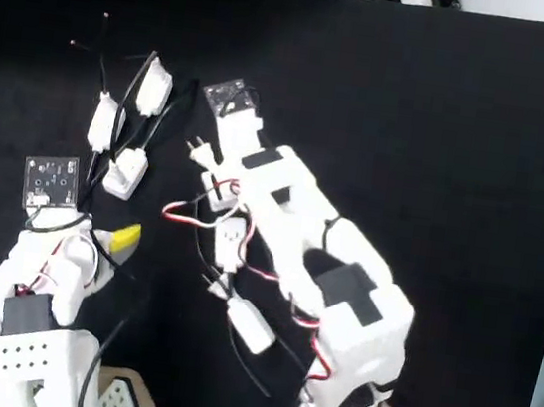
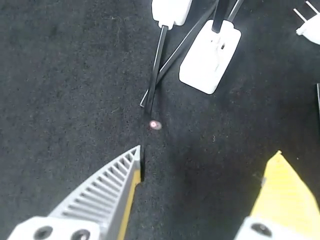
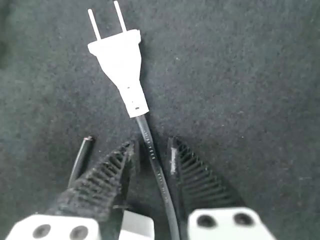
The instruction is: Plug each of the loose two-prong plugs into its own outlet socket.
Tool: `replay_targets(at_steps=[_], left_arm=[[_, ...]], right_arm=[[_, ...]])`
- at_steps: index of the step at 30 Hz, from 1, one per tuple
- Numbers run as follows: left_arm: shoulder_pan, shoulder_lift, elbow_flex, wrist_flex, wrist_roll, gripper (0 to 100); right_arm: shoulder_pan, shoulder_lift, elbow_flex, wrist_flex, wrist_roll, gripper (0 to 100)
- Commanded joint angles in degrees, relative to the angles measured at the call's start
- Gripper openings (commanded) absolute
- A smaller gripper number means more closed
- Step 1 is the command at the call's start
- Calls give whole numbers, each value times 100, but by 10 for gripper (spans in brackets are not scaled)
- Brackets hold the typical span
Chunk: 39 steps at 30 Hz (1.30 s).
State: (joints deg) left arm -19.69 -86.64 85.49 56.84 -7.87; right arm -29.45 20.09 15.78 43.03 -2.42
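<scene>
The right end effector (image 3: 151, 145) has two black, ribbed, wedge-shaped fingers (image 3: 195, 175) set narrowly apart. They straddle a glossy black cable (image 3: 155, 165) without visibly pinching it. Just ahead of the fingertips the cable ends in a white two-prong plug (image 3: 120, 55) lying flat on the cloth. It is smooth moulded plastic that flares to a flat face, from which two thin metal pins point away from the end effector. Beside one finger lies a cut wire end (image 3: 82, 155), black with a reddish tip.

The left end effector (image 2: 207, 152) stands wide open and holds nothing. Its grey finger (image 2: 107, 187) is a ribbed lattice wedge, and its yellow finger (image 2: 285, 195) is plain and smooth. Ahead of it, well apart, lies a white outlet socket (image 2: 210, 57), a smooth rounded block with a black lead entering its far end. A second white body (image 2: 171, 10) lies farther ahead. A small pink spot (image 2: 155, 125) sits between the fingertips and the socket.

The counter (image 1: 461, 138) is covered in black, felt-like cloth.
</scene>
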Motion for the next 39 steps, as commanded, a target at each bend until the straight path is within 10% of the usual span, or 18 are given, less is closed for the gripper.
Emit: replay_targets(at_steps=[1,18,35,39], left_arm=[[-57,-35,-31,44,26,374],[-57,-53,57,44,18,374],[-57,-53,57,44,18,374],[-57,-53,57,44,18,374]], right_arm=[[79,127,-523,273,44,11],[633,-1930,-497,1811,193,11],[1521,-5402,2510,1855,-1248,12],[1495,-5710,2923,1846,-2655,15]])
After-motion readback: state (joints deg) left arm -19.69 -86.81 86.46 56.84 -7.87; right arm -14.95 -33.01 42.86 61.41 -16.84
